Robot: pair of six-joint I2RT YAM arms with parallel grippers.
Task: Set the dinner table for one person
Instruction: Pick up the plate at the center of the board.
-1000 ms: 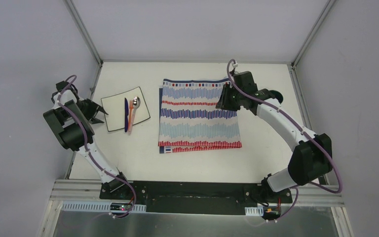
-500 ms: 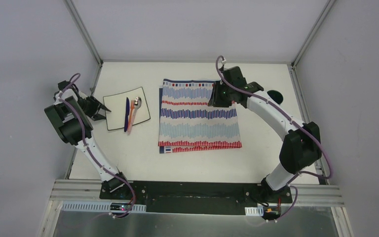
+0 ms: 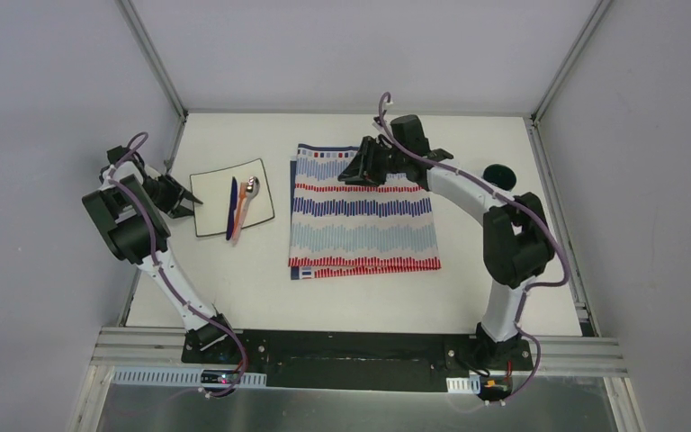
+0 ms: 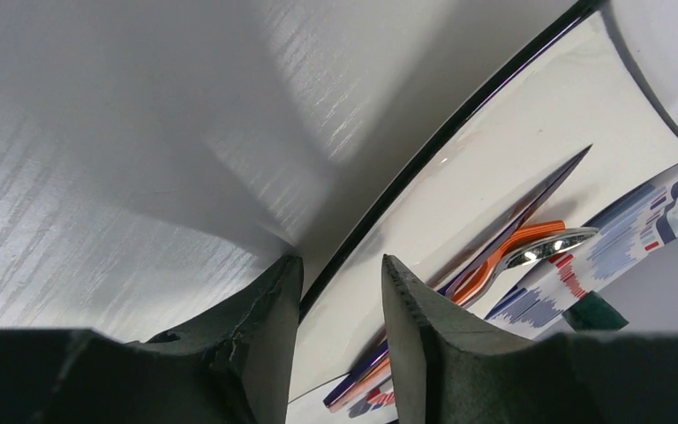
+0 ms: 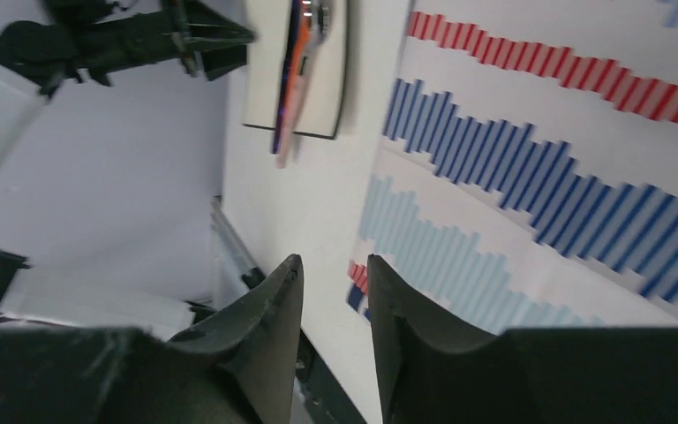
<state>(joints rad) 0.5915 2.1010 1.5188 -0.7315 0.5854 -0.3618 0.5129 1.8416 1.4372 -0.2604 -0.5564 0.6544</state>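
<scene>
White matte bench point(image 3: 234, 288), railed in grey aluminium, is seen spanning the cell beyond the arm bases. Striped red-blue-white cloth point(image 3: 360, 225) is laid flat at its middle. Left of the cloth, a white square plate point(image 3: 211, 193) is loaded with a blue utensil point(image 3: 231, 209) and an orange-handled spoon point(image 3: 245, 202). Left end effector point(image 3: 189, 202) is noted released, fingers astride the plate's left rim. Right end effector point(image 3: 349, 175) is noted released, nothing gripped, above the cloth's far edge.

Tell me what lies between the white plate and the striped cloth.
Nothing: only a narrow bare strip of the dinner table separates the white plate from the striped cloth, which do not touch. The top external view shows it.
</scene>
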